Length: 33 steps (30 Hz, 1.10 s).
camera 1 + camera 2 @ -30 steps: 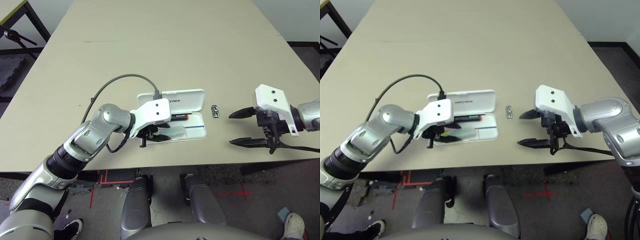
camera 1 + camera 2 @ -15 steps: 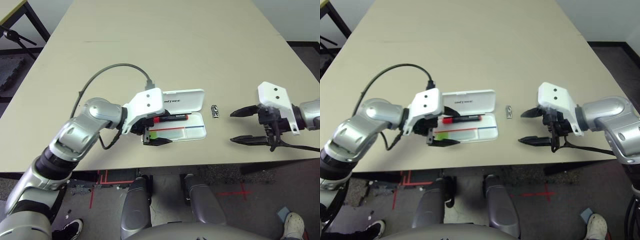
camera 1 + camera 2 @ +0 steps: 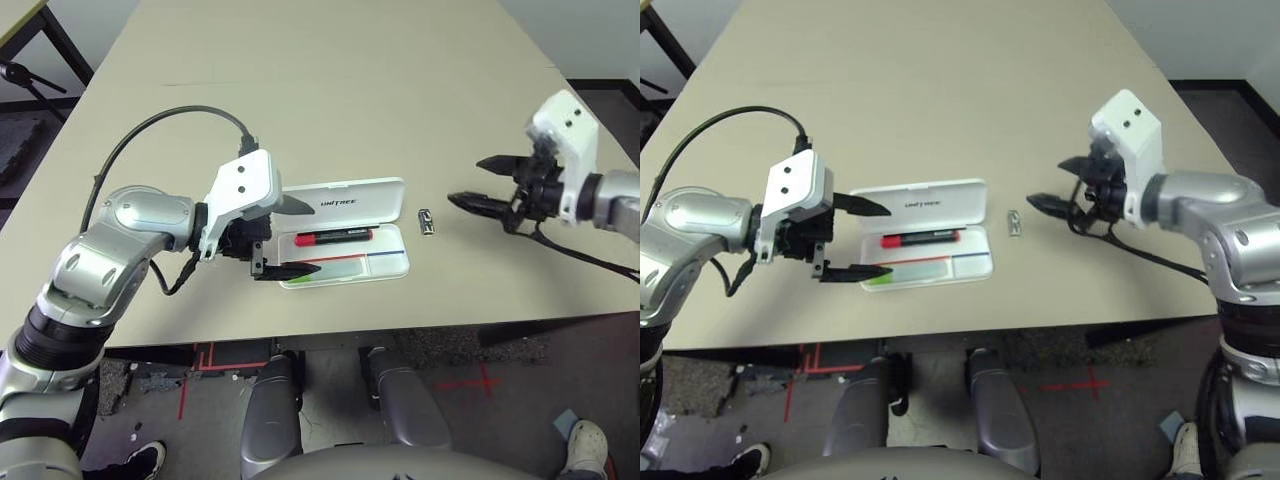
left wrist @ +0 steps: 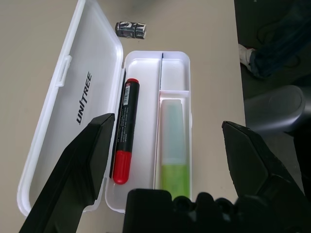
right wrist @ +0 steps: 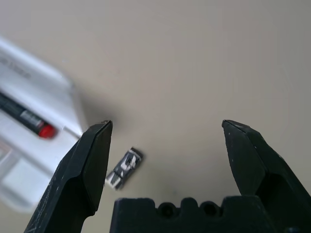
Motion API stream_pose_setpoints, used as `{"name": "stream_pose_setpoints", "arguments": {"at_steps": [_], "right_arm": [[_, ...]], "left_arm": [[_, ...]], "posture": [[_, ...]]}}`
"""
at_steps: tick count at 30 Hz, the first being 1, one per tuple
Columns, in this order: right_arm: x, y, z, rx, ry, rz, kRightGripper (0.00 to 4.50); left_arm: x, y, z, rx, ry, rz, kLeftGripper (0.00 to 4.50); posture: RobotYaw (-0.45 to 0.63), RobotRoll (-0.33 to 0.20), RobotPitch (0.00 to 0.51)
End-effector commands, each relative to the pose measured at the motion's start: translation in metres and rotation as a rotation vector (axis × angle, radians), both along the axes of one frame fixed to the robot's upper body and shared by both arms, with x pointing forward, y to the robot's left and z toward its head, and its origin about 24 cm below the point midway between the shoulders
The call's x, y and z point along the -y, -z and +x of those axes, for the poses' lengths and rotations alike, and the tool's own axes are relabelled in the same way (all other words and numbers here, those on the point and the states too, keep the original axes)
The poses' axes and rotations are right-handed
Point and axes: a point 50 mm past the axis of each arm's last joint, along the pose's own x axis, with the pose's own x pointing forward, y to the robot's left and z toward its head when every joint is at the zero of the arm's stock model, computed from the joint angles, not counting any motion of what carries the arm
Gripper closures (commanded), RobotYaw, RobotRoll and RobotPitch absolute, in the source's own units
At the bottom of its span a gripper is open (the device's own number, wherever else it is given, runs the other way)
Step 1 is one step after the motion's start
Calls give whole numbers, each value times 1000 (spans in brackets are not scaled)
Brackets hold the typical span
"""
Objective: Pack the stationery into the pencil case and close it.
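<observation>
The white pencil case [image 3: 396, 264] lies open near the table's front edge, its lid [image 3: 350, 198] folded back flat. In its tray lie the red marker [image 3: 335, 238] and the pale green-and-white bar [image 3: 330, 264]. The tiny black-and-silver clip [image 3: 427, 222] rests on the table just right of the case. My left gripper [image 3: 316, 238] is open and holds nothing, with its fingertips hovering over the case's left end. My right gripper [image 3: 464, 180] is open and raised above the table, to the right of the clip. The left wrist view shows the marker [image 4: 125, 131], the bar [image 4: 173, 145] and the clip [image 4: 130, 29].
The beige table [image 3: 330, 90] stretches bare behind the case. Its front edge [image 3: 400, 325] runs close below the case. A grey cable [image 3: 170, 118] loops above my left forearm. A black stand [image 3: 35, 80] is on the floor off the table's far left.
My left gripper has drawn back leftward off the tray, and the green-and-white bar now shows lying there. My right gripper has risen and swung toward the table's far right.
</observation>
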Motion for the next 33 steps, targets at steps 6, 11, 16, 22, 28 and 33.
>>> {"name": "stream_pose_setpoints", "arguments": {"at_steps": [6, 11, 16, 22, 28, 33], "right_arm": [[-18, 28, -9, -185, 152, 31, 0], [-24, 41, -12, -229, 174, 38, 0], [-27, 49, -13, -256, 178, 41, 0], [-34, 64, -13, -298, 163, 38, 0], [-39, 81, -12, -341, 149, -2, 0], [-39, 85, -7, -334, 148, -15, 636]], "left_arm": [[-1, 2, -3, 9, -4, 25, 28], [-1, 3, -4, 9, -8, 31, 28], [-1, 2, -4, 14, -10, 35, 28], [-1, 1, -5, 20, -12, 36, 28], [-2, -1, -8, 26, -20, 38, 28], [-3, -1, -10, 24, -28, 38, 0]], "posture": [[-138, 0, 207], [-135, 0, 208], [-127, 0, 208], [-107, 0, 208], [-91, 0, 210], [-81, 0, 212]]}}
